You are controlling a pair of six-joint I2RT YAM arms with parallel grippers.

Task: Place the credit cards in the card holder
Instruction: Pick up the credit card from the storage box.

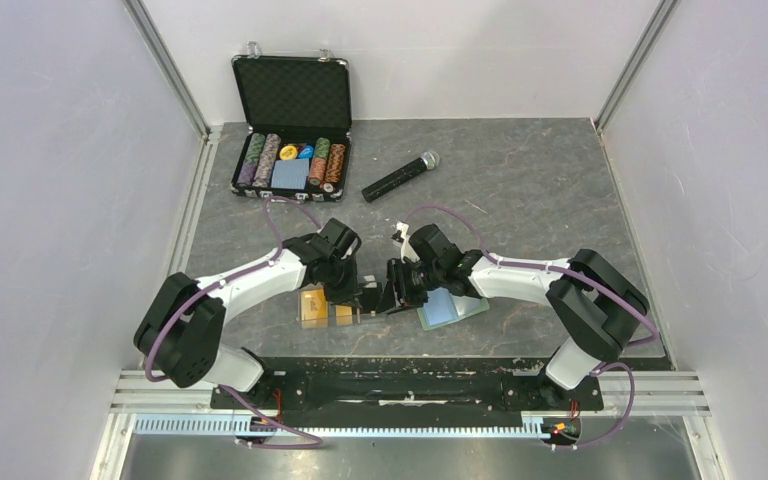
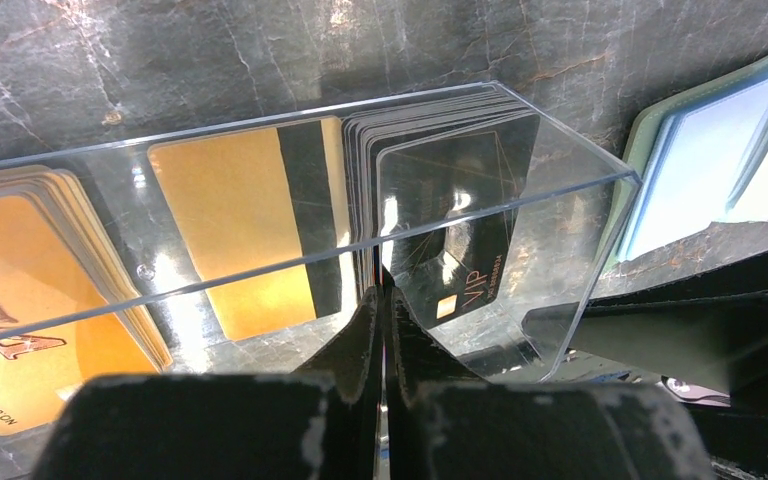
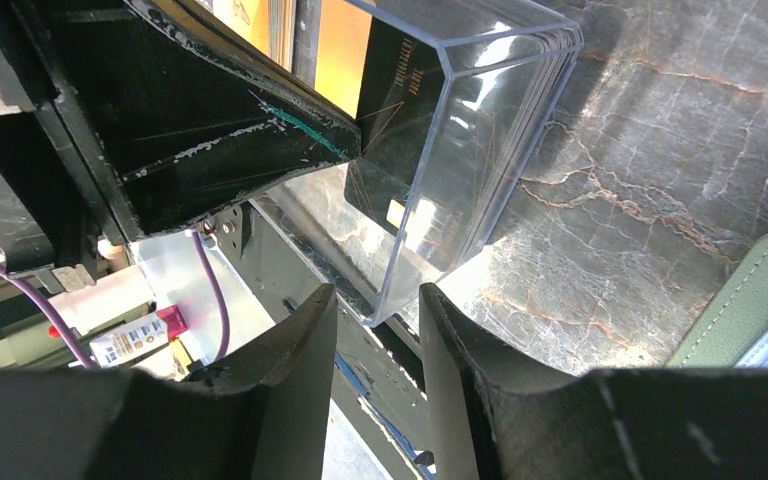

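near edge of tabletop point(image 1: 560, 180): clear tray point(image 3: 500, 150), with card holder point(image 1: 452, 308) open beside it, toward the right edge. credit cards point(image 2: 230, 220) seen only in tray; none judged transferred. left gripper point(image 2: 382, 320) closed at black stack, grip unconfirmed. right gripper point(image 3: 378, 340) part-open astride tray corner.

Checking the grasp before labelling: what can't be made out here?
Left wrist: whether the left end effector pinches a black card or the tray wall; its fingers cover the contact.
Both wrist views: card holder, cut by frame edges.
Top view: cards, partly under the left arm.
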